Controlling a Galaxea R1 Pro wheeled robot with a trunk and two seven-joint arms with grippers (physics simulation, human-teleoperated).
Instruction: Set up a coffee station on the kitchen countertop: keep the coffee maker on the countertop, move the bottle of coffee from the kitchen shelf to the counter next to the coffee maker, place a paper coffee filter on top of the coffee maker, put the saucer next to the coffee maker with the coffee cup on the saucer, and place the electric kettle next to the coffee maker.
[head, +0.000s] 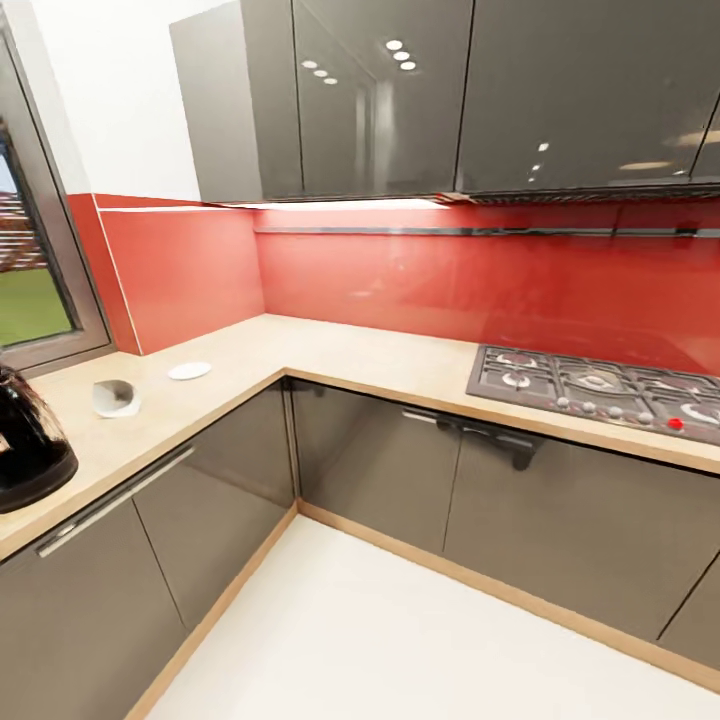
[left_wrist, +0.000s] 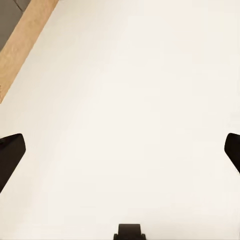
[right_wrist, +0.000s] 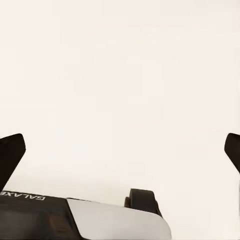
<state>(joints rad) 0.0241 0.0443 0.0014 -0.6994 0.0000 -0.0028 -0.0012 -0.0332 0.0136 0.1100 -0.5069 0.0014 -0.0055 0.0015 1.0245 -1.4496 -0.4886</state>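
The counter (head: 330, 355) runs in an L round the corner. On its left arm, the kettle (head: 28, 445) stands nearest, at the view's edge; the filter (head: 116, 398) lies beyond it, and the saucer (head: 189, 371) farther still toward the corner. The hob (head: 600, 388) sits on the right arm. Cabinets (head: 430, 95) hang above.

Saucer (head: 189, 371), paper filter (head: 116, 398), black kettle (head: 28, 446) — on countertop (head: 330, 355).
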